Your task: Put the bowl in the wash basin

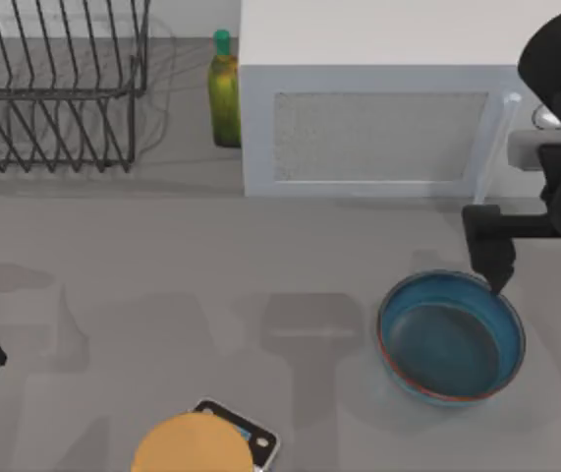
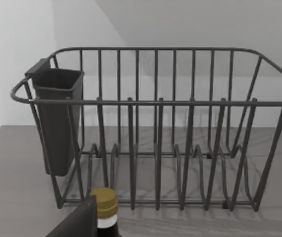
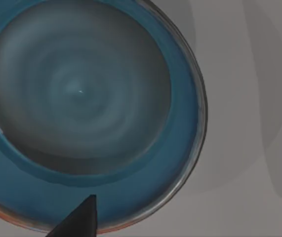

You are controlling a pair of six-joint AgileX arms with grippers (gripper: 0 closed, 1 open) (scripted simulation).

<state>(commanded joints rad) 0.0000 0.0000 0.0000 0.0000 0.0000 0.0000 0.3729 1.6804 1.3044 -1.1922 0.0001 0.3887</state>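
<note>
**Right gripper at bowl rim**

Right gripper [image 1: 497,278] sits at the far rim of the bowl [image 1: 451,336]; finger spacing cannot be told. Bowl is upright on the table [image 1: 211,275], directly below the gripper. Microwave [image 1: 378,108] stands behind it. Left arm parked at left table edge.

Grey table [image 1: 211,275] — bearing bowl [image 1: 451,336], microwave [image 1: 378,128], dish rack [image 1: 54,88], green bottle [image 1: 224,93], orange disc [image 1: 190,444].

Top view: from above, at a slant down on the table [image 1: 211,275]. Left wrist view: low, level, facing the dish rack [image 2: 155,128] from near. Right wrist view: very close, down into the bowl [image 3: 81,98]. Rack [image 1: 54,88] and bowl [image 1: 452,334] shared with the top view.
</note>
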